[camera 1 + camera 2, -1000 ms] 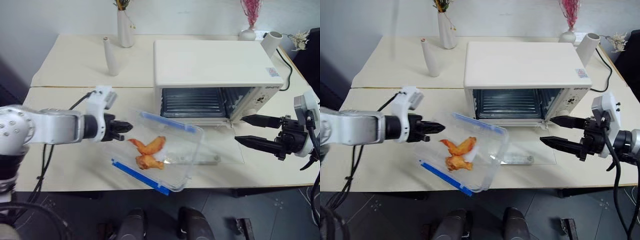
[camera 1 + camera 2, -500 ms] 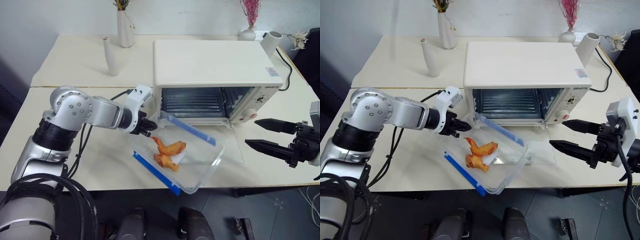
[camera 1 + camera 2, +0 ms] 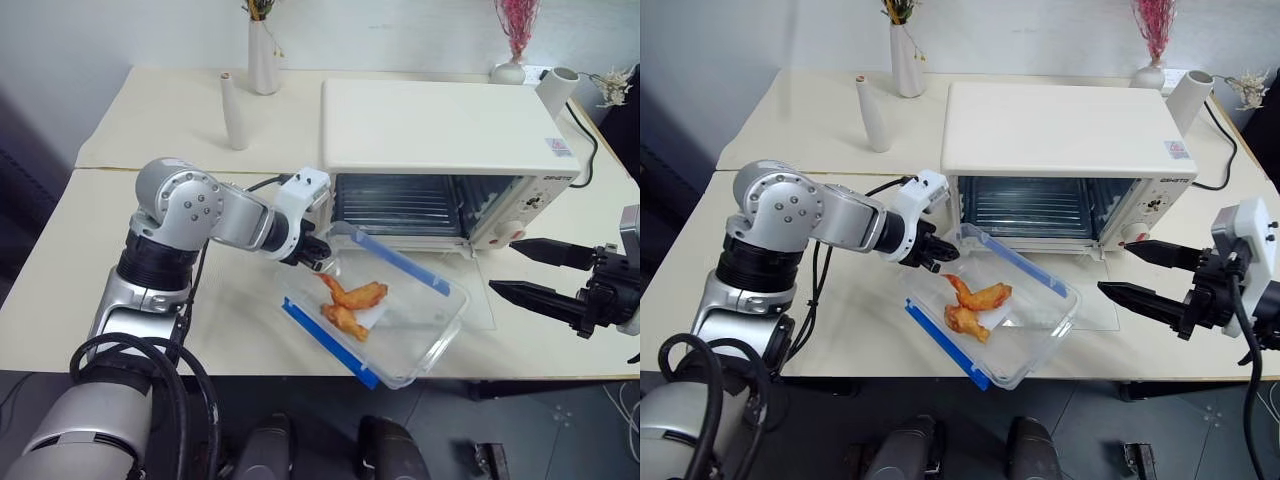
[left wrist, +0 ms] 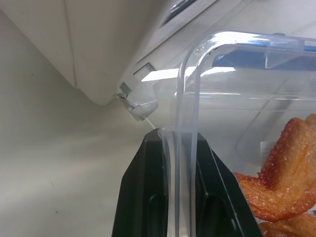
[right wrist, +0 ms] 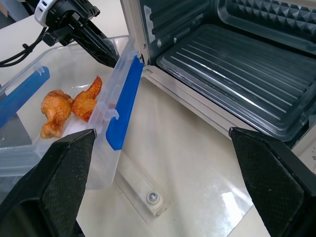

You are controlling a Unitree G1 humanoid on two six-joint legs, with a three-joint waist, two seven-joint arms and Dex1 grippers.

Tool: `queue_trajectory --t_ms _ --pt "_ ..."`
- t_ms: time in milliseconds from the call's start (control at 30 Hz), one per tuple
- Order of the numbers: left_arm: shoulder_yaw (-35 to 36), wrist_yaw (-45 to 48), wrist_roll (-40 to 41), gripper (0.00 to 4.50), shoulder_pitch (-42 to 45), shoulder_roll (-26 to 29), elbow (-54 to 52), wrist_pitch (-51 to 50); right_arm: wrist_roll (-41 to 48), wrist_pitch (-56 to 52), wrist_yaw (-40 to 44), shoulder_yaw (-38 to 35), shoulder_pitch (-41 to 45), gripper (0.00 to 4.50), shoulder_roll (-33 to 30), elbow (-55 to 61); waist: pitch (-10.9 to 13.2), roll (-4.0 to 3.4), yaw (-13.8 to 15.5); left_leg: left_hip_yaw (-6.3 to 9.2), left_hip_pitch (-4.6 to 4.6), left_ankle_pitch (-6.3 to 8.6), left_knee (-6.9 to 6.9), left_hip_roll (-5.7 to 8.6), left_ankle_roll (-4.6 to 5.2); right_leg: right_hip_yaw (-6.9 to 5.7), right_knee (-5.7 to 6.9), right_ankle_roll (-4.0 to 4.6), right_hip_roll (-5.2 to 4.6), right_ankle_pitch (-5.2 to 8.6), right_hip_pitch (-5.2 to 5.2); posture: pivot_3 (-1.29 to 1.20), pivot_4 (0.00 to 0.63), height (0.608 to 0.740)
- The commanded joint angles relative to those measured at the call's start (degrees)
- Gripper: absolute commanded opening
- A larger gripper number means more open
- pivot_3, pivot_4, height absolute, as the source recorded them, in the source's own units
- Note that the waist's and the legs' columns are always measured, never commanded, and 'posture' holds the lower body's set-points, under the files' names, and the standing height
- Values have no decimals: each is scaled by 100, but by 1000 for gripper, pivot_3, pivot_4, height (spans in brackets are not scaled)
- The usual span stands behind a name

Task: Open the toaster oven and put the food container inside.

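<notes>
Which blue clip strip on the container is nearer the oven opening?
The blue clip strip on the clear plastic food container's far long edge, just before the cream-white toaster oven's open cavity; the other strip faces the table's front edge.

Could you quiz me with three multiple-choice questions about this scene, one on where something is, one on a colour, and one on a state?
1. Where is the food container?
A. Inside the oven
B. In front of the toaster oven, over the lowered glass door
C. On the oven's roof

2. What colour are the container's clip strips?
A. Blue
B. Red
C. Green

3. How is the oven door?
A. Shut
B. Missing
C. Dropped open, flat on the table

Answers:
1. B: the left gripper holds the container by its rim just ahead of the oven's mouth.
2. A: a blue strip runs along each long edge.
3. C: the ribbed interior is exposed and the glass lies flat in front, while the right gripper waits open beside it.
</notes>
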State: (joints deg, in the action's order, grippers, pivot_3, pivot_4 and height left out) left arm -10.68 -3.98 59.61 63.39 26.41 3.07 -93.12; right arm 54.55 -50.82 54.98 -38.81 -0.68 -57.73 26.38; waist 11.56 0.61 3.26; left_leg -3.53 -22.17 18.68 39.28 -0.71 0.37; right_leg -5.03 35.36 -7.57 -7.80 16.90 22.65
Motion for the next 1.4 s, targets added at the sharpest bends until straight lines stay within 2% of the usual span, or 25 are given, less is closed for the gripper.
queue_trajectory --t_ms 33,167,467,1000,1267,1400 --pt "264 -129 -170 204 55 -115 -128 62 5 143 14 -70 42 4500 -30 -1 0 0 0 0 0 0 1 0 0 0 0 0 0 0 0 0 150 740" --pt "348 -356 -248 1304 26 -146 -148 62 22 167 -37 -56 3 4500 13 40 0 0 3 2 0 0 3 0 0 0 2 0 -1 0 -2 0 150 740" --pt "360 -941 379 3967 -163 -41 -368 62 -24 290 -122 132 49 4500 126 9 0 0 -25 5 2 0 3 -1 0 1 6 0 -1 0 -1 0 150 740" --pt "1051 -419 338 3967 -234 389 -575 62 -306 493 35 372 141 4500 -47 -255 0 0 -44 1 2 -1 3 -2 -1 2 7 0 1 0 1 0 150 740" --pt "1772 864 131 3967 -291 702 -485 348 -401 382 104 190 252 4500 -280 -462 0 0 -61 -2 2 -1 1 -4 -2 2 7 0 5 0 4 0 150 740" --pt "1945 1858 -63 3967 -323 896 -240 1029 -210 196 23 13 399 4500 -374 -459 0 0 -53 -3 1 -1 1 -3 -1 2 7 0 3 0 4 0 150 740"
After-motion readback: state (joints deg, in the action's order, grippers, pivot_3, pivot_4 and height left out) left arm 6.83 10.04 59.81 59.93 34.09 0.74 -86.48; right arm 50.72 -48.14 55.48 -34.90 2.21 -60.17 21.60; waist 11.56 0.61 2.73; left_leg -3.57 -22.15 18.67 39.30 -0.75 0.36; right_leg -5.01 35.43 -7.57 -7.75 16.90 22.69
